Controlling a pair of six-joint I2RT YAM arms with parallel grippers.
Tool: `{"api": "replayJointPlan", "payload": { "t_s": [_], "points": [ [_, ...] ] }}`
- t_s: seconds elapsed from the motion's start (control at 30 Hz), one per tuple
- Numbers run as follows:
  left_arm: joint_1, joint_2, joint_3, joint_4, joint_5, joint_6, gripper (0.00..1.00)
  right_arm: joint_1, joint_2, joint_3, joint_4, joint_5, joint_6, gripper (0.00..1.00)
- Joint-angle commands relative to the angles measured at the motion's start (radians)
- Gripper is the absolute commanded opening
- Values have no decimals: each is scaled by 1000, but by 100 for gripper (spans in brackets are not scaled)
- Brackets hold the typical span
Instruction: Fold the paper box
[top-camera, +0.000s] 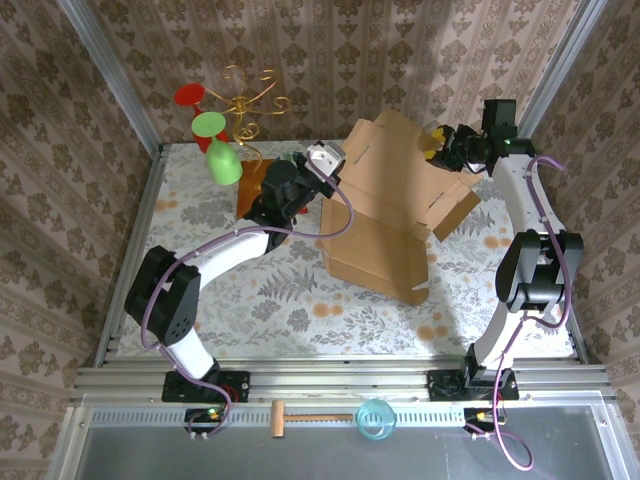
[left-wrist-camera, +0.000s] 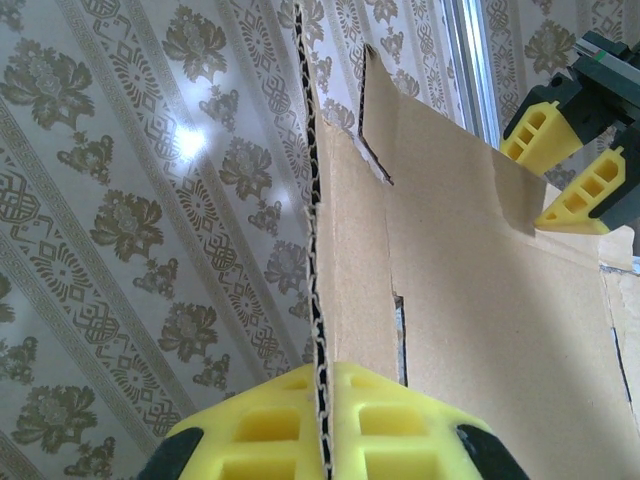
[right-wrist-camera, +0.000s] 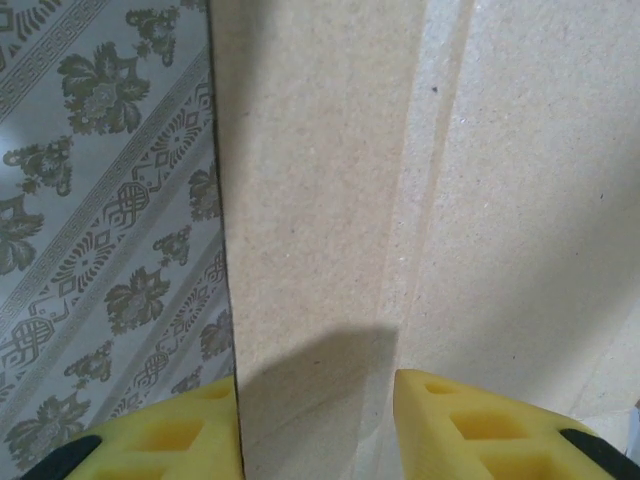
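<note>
Table: flat top under a pale floral-patterned cloth (top-camera: 250, 300); both arm bases are bolted along its near edge.
Paper box: large plain brown cardboard mailer with slotted flaps (top-camera: 385, 215), half raised around the table's middle (a little to the right); its lower panel rests on the cloth; the upper panels tilt up between the two grippers.
Left arm: white and black (top-camera: 215, 255); its lower link leans out to the left; the forearm sweeps forward and to the right, ending at the box's left edge.
Right arm: white and black (top-camera: 525, 225); elbow held high on the right; the forearm runs toward the far wall; the wrist bends left to the box's far-right flap.
Left gripper (left-wrist-camera: 322, 405): yellow pads (left-wrist-camera: 250, 430) clamped tight on the corrugated edge of an upright panel.
Right gripper (left-wrist-camera: 570, 165): yellow fingers (right-wrist-camera: 480, 425) stand part-way apart, one on either side of a flap; the gap is wider than the sheet.
Board: small orange-brown wooden rectangle (top-camera: 243, 200) lying flat, partly covered by the left forearm.
</note>
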Motion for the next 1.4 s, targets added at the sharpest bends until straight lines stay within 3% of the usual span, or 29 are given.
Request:
{"api": "replayJointPlan", "payload": {
  "t_s": [0.0, 0.13, 0.23, 0.3, 0.4, 0.5, 0.57, 0.67, 0.77, 0.87, 1.03, 1.17, 1.27, 1.37],
  "points": [
    [9, -13, -8, 54, 6, -4, 0, 8, -32, -24, 11, -29, 20, 39],
    [10, -16, -11, 54, -1, -7, 0, 8, -39, -34, 20, -30, 24, 21],
    [13, -17, -15, 49, -13, -23, 0, 8, -60, -44, 24, -16, 20, 0],
    [14, -24, -20, 44, -34, -48, 15, 8, -80, -62, 42, -3, 18, 0],
    [13, -63, -42, 20, -105, -144, 51, 6, -133, -90, 31, 63, -39, 0],
    [8, -153, -55, -106, -166, -361, 68, 11, -217, -172, 53, 166, -113, 0],
    [-16, -219, -64, -201, -195, -491, 72, 14, -265, -245, 108, 210, -150, 0],
    [-75, -320, -93, -302, -237, -640, 72, 13, -320, -343, 197, 258, -197, 0],
    [-104, -397, -70, -478, -279, -814, 65, 18, -355, -414, 288, 288, -224, 0],
    [-99, -406, 30, -645, -241, -991, 57, 34, -379, -458, 348, 308, -261, 0],
    [-107, -256, 323, -901, -135, -1209, 44, 80, -419, -540, 441, 360, -295, 0],
    [-134, -113, 546, -1046, -108, -1191, 44, 110, -460, -588, 482, 399, -301, 0],
    [-136, 14, 747, -1254, -72, -1180, 45, 129, -472, -621, 526, 419, -297, 0],
    [-134, 117, 893, -1430, -71, -1261, 40, 152, -484, -649, 571, 444, -306, 0]
  ]
}}
